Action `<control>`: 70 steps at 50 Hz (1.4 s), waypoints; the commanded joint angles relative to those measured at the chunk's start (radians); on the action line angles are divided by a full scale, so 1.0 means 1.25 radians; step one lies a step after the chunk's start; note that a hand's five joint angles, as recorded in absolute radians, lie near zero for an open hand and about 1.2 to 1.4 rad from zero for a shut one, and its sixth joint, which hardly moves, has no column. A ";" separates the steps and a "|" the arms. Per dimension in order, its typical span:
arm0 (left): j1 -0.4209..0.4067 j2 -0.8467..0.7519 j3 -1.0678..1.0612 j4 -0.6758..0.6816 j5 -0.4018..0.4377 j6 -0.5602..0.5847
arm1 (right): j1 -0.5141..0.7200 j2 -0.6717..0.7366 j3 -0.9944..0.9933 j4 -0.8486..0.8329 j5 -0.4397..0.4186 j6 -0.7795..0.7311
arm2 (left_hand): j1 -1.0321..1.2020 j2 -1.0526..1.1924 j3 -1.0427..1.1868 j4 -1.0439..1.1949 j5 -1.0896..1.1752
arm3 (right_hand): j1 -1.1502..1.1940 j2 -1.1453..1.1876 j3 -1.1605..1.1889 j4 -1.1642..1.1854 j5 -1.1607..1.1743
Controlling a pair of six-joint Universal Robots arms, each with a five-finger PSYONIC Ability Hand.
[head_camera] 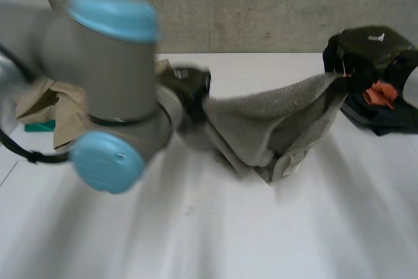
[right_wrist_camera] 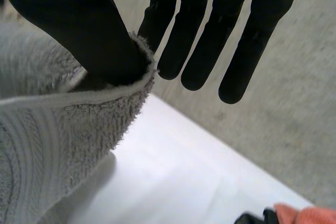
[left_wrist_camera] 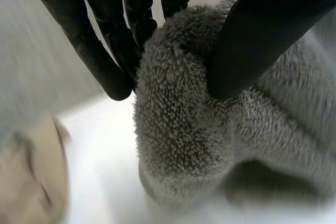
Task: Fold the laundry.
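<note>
Above table (head_camera: 196, 227), grey towel (head_camera: 274, 119) pinched by left robot hand (left_wrist_camera: 252, 40), right robot hand (right_wrist_camera: 79, 24)

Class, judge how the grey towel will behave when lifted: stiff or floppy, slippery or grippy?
Probably floppy: the towel droops in folds between the left hand and right hand. Its looped pile likely grips well under the thumbs.

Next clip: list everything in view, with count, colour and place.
towel: one, grey, held up, stretched over the table
cloth: one, beige, at the table's left end, partly behind the left arm
small item: one, teal, beside the beige cloth
dark clothes: one pile, at the table's right end
orange piece: one, on that pile
table: one, white
left hand: black, pinching one towel end
right hand: black, pinching the other end
</note>
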 commanded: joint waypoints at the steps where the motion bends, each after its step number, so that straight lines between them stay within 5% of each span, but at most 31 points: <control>1: 0.032 0.127 0.017 0.053 0.091 0.117 | 0.029 0.088 0.003 0.044 0.002 -0.094 | 0.199 0.167 0.174 0.164 0.207 | 0.209 0.178 0.168 0.160 0.172; 8: 0.029 -0.067 0.161 -0.009 0.076 0.216 | 0.078 0.176 0.002 0.030 0.024 -0.091 | 0.199 0.167 0.174 0.164 0.207 | 0.209 0.178 0.168 0.160 0.172; 15: 0.046 -0.314 0.338 0.024 0.097 0.280 | 0.137 0.255 -0.002 -0.004 0.151 -0.082 | 0.160 0.128 0.135 0.124 0.168 | 0.209 0.178 0.168 0.160 0.172; 19: 0.048 -0.362 0.378 0.045 0.165 0.273 | 0.159 0.278 0.009 -0.045 0.223 -0.077 | -0.674 -0.706 -0.699 -0.710 -0.666 | 0.209 0.178 0.168 0.160 0.172; 23: 0.075 -0.324 0.339 0.041 0.121 0.251 | 0.169 0.279 0.030 -0.074 0.248 -0.079 | -0.778 -0.810 -0.803 -0.814 -0.770 | 0.209 0.178 0.168 0.160 0.172; 30: 0.126 -0.078 0.076 0.049 0.019 0.154 | 0.174 0.278 0.038 -0.089 0.247 -0.083 | -0.778 -0.810 -0.803 -0.814 -0.770 | 0.209 0.178 0.168 0.160 0.172; 35: 0.163 0.072 -0.169 0.067 0.039 0.121 | 0.168 0.277 0.033 -0.089 0.247 -0.086 | -0.778 -0.810 -0.803 -0.814 -0.770 | 0.209 0.178 0.168 0.160 0.172; 40: 0.225 0.156 -0.387 0.082 0.131 0.093 | 0.156 0.274 0.016 -0.080 0.243 -0.090 | -0.638 -0.669 -0.662 -0.673 -0.630 | 0.209 0.178 0.168 0.160 0.172; 46: 0.273 0.139 -0.470 0.130 0.230 0.082 | 0.147 0.258 0.006 -0.062 0.228 -0.085 | -0.567 -0.598 -0.591 -0.602 -0.559 | 0.209 0.178 0.168 0.160 0.172; 54: 0.308 0.038 -0.447 0.163 0.221 0.078 | 0.139 0.214 0.011 -0.048 0.204 -0.061 | -0.520 -0.552 -0.545 -0.555 -0.512 | 0.209 0.178 0.168 0.160 0.172; 64: 0.267 -0.042 -0.384 0.119 0.229 0.084 | 0.136 0.185 0.027 -0.048 0.200 -0.050 | -0.398 -0.429 -0.422 -0.433 -0.390 | 0.209 0.178 0.168 0.160 0.172; 70: 0.238 -0.080 -0.329 0.114 0.185 0.090 | 0.120 0.168 0.027 -0.046 0.201 -0.046 | 0.197 0.165 0.172 0.162 0.205 | 0.209 0.178 0.168 0.160 0.172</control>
